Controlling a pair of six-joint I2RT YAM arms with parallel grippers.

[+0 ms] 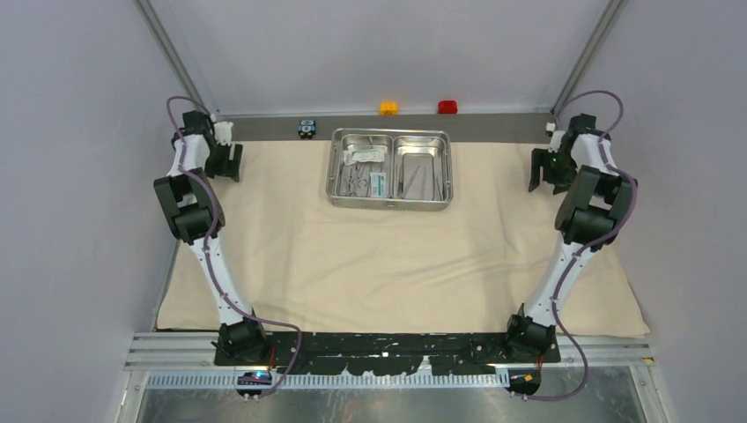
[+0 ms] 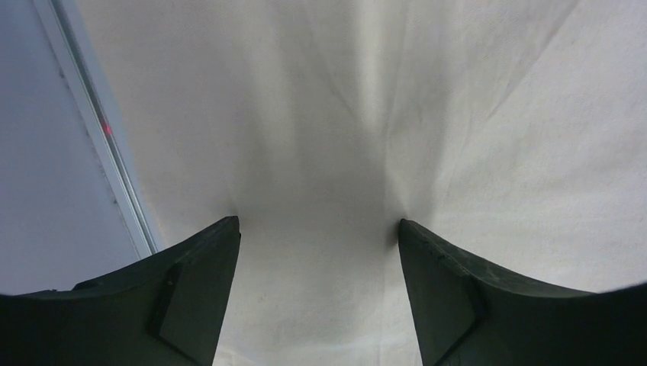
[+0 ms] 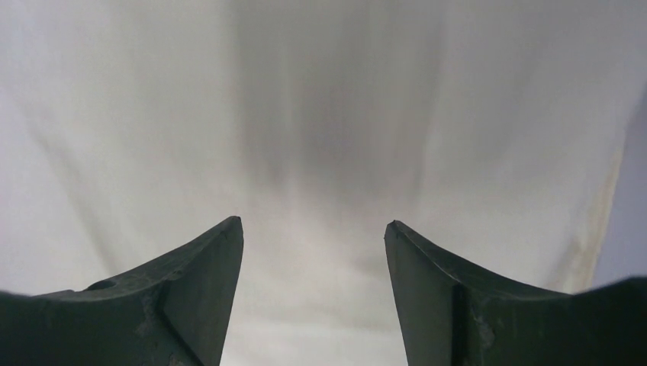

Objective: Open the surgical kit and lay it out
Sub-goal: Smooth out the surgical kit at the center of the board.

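Note:
The beige cloth wrap (image 1: 379,264) lies spread flat over the table. The steel two-compartment tray (image 1: 391,202) stands on it at the back centre, holding ring-handled instruments (image 1: 355,181), a white-and-green packet (image 1: 379,183) and thin straight tools (image 1: 421,182). My left gripper (image 1: 225,174) is open at the cloth's back left corner, its fingertips (image 2: 229,229) touching the cloth (image 2: 320,152), nothing between them. My right gripper (image 1: 543,184) is open over the back right corner of the cloth (image 3: 320,114), empty.
A small black-and-blue block (image 1: 306,129), an orange button (image 1: 388,107) and a red button (image 1: 447,107) sit on the grey strip behind the cloth. White walls stand close on both sides. The left wall rail (image 2: 99,145) runs beside my left gripper.

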